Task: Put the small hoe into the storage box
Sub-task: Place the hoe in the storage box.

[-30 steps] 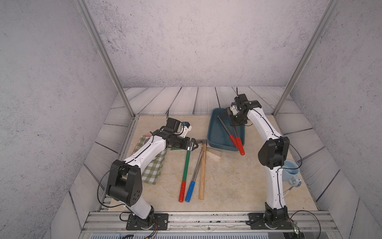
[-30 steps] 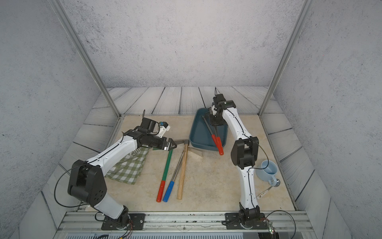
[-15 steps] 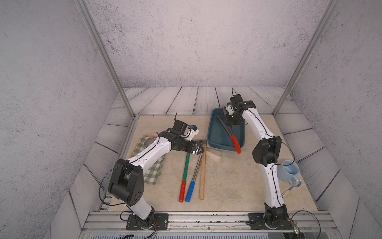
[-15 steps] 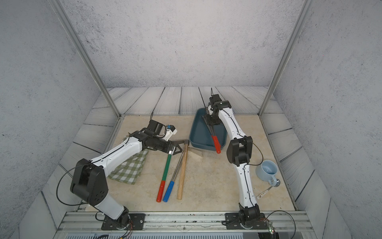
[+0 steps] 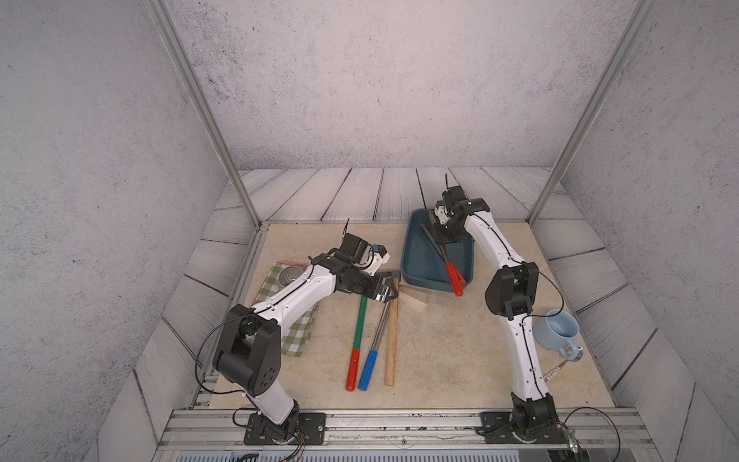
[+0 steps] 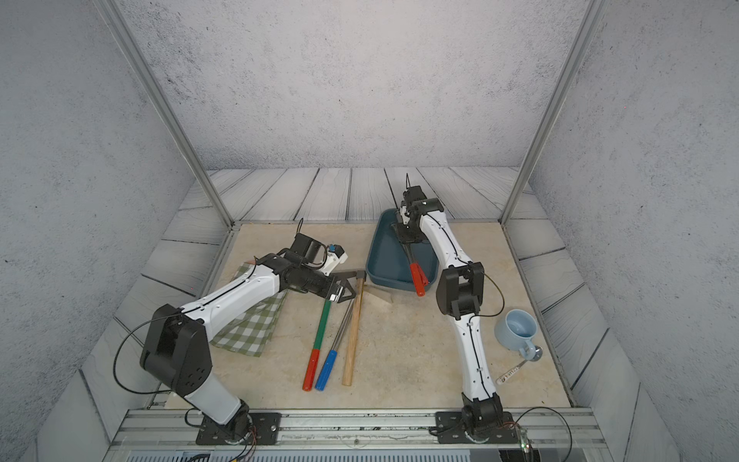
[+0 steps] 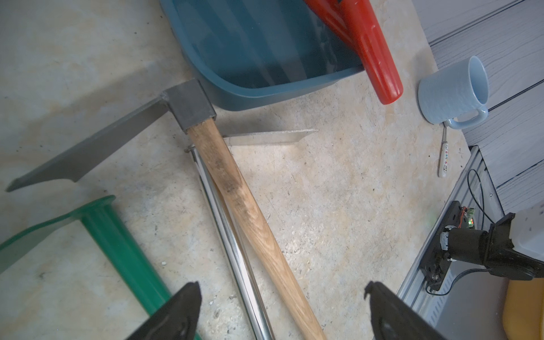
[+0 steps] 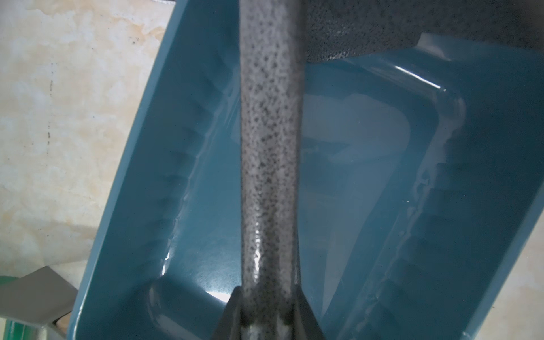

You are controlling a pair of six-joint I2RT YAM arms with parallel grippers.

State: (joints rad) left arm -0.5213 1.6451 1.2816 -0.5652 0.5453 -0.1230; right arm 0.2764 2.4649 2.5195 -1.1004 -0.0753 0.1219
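Over the last second both arms shift. The left hand (image 5: 388,294) slides a little further right in the frame, over the heads of the loose tools. The right hand (image 5: 442,236) carries the small hoe (image 5: 455,278) slightly down and left, deeper into the storage box (image 5: 412,260). We take the red-handled tool for the hoe. The right hand is clamped on its speckled shaft, so the head goes in at the box's far end. The red grip overhangs the near rim because the box is shorter than the tool. Whether the head rests on the box floor we cannot tell. The left hand hangs wide open above the wooden-handled tool (image 7: 244,200) on the surface (image 5: 440,352) and grips nothing. We judge it is waiting there for a later pick.
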